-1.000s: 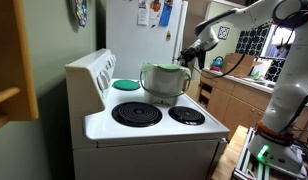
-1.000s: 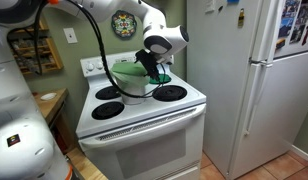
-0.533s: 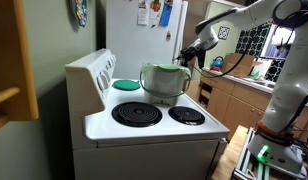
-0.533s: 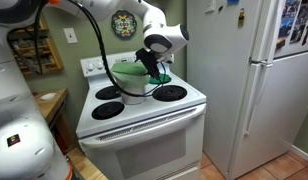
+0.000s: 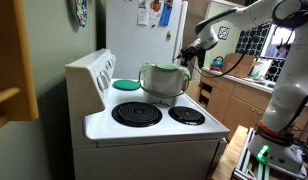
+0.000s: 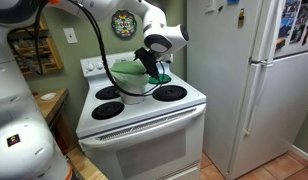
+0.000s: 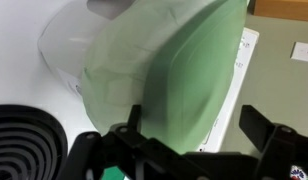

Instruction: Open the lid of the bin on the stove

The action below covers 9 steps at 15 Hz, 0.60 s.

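Hovering by the lid [image 7: 174, 75] of the bin [image 5: 160, 92] on the stove [image 5: 99, 126], hand [image 7: 195, 116] spread open, grasping nothing.

Lid [image 7: 169, 70] right ahead of pincer [image 7: 192, 120], filling view between spread fingers; bin [image 5: 159, 88] under lid blocks lower path. Back panel [image 5: 91, 72] beyond bin. Fridge [image 6: 249, 80] off to pincer's side, apart, air between free. Front burners [image 5: 137, 113], below pincer's level, bare. Space above pincer open.

lid [image 7: 169, 70] blurred, cropped at top, bin [image 7: 64, 50] half hidden
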Each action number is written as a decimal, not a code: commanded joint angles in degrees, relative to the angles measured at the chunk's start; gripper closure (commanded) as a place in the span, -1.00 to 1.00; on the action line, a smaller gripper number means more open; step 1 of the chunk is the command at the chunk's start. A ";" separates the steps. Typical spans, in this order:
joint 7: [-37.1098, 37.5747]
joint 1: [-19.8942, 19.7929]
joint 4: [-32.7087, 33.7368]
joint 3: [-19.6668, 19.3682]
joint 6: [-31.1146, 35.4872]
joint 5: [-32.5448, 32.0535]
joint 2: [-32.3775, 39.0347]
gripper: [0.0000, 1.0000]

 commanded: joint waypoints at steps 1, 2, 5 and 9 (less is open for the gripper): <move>-1.60 -1.04 0.73 0.16 -3.11 3.69 -0.49 -1.00; -1.82 -1.06 1.08 0.17 -3.75 4.49 -0.58 -1.00; -1.87 -0.96 2.91 0.34 -5.88 6.05 -1.10 -1.00; -0.18 -0.53 6.87 0.77 -7.65 4.60 -3.06 -1.00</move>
